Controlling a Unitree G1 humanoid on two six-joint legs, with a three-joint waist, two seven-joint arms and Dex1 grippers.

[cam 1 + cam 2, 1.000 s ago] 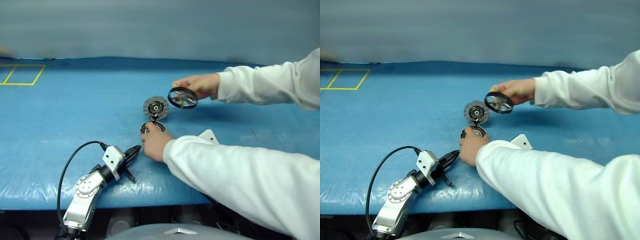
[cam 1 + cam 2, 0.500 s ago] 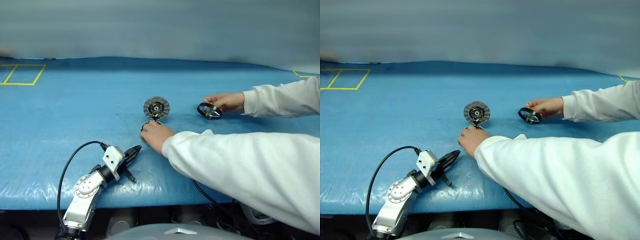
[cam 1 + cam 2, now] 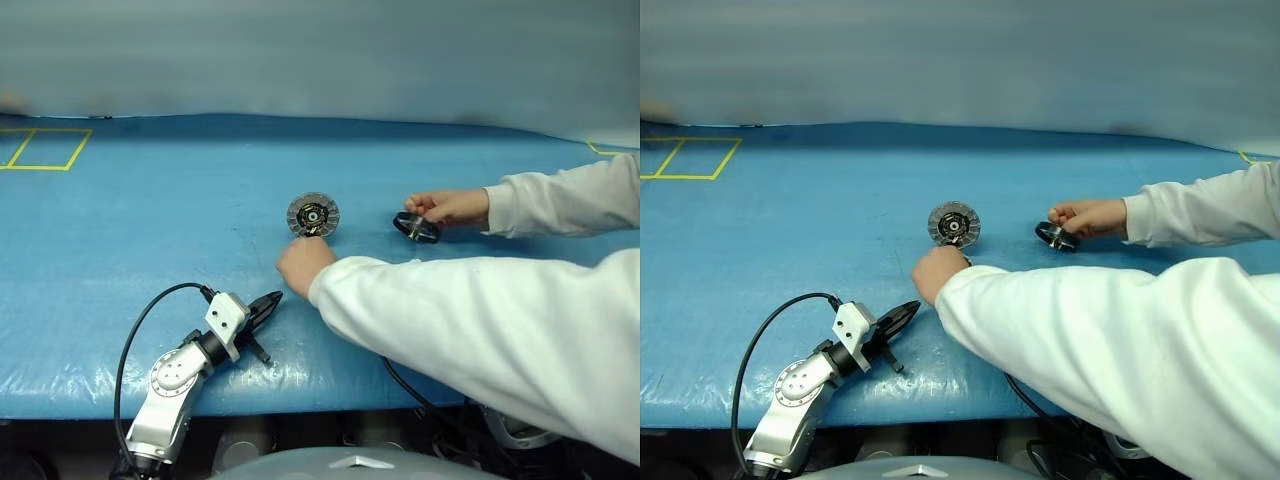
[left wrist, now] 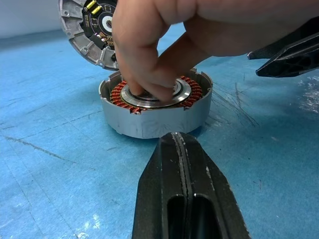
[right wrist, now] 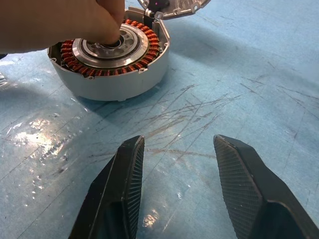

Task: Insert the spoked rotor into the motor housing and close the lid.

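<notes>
Blue sheeting covers the table, and near its centre the motor housing is steadied by a person's hand, apparently for loading. At its twelve o'clock the lid is propped; at its two o'clock the spoked rotor is held tilted by another hand. At the housing's seven o'clock the left gripper is kept clenched and empty, while the right gripper is held spread, grasping nothing.

A big table has a shiny blue cover with small wrinkles and scratches. Yellow tape makes squares on its far left corner. Behind it stands a plain grey wall.
</notes>
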